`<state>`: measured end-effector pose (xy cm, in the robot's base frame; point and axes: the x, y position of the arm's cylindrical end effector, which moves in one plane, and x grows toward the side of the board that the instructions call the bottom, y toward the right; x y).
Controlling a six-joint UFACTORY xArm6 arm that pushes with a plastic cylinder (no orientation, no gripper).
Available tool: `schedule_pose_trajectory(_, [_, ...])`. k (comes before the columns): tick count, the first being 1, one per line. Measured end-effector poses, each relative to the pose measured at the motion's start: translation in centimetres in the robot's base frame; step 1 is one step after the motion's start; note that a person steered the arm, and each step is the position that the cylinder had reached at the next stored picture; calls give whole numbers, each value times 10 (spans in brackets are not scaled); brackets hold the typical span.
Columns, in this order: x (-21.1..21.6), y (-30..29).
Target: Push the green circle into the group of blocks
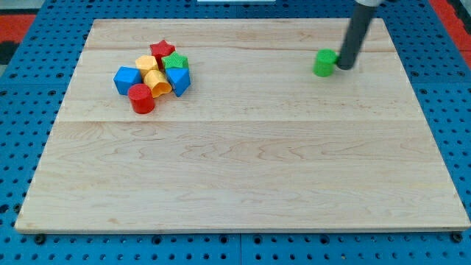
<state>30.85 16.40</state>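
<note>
A single camera view covers the scene. It looks down from above and from the 6 o'clock side, tilted toward 12 o'clock, so the wooden counter (243, 169) appears as a trapezoid, narrower at its far edge. It sits far enough back to take in nearly the whole counter, with the blue perforated base (22, 96) showing along every side. The near corners fall close to the frame's lower corners. The dark rod (355, 33) enters from the top edge around 1 o'clock, its upper part cut off.
</note>
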Motion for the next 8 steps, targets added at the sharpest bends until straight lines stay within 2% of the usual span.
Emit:
schedule_pose_trajectory(1, [-39,-27])
schedule_pose_trajectory(2, [-28,-61])
schedule_pose_trajectory(3, [25,-115])
schedule_pose_trajectory(4, [34,-97])
schedule_pose_trajectory(5, [38,-54])
schedule_pose_trajectory(6, [58,-89])
schedule_pose_trajectory(7, [58,-140])
schedule_pose_trajectory(8, [79,-113])
